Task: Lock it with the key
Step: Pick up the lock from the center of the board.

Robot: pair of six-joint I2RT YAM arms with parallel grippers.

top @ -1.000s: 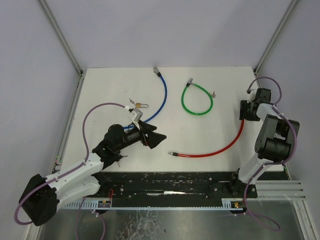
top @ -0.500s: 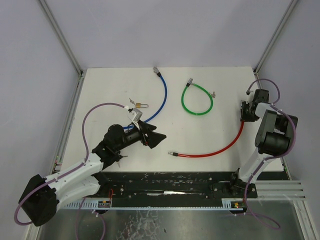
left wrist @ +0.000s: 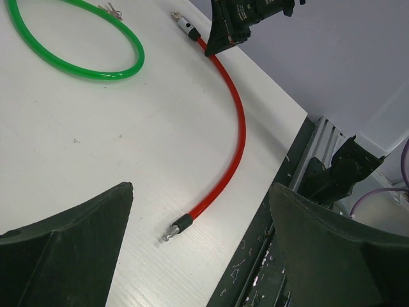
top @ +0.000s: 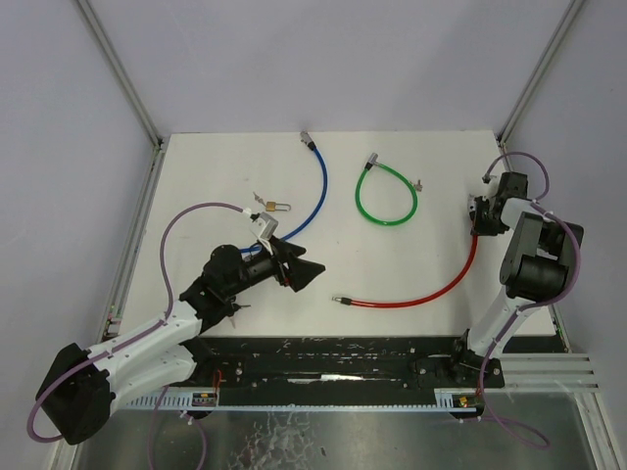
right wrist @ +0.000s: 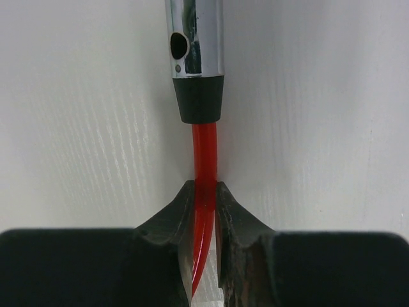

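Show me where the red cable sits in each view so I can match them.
Top external: red cable arcs from lower centre up to centre right.
Left wrist: red cable curves from top centre down to mid-bottom.
Right wrist: red cable runs vertically at centre.
Shared landmark: the right gripper, shut on it beside the metal end.

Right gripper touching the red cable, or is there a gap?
Touching. Right wrist view: both fingers of the right gripper pinch the red cable just below its black collar, no gap either side.
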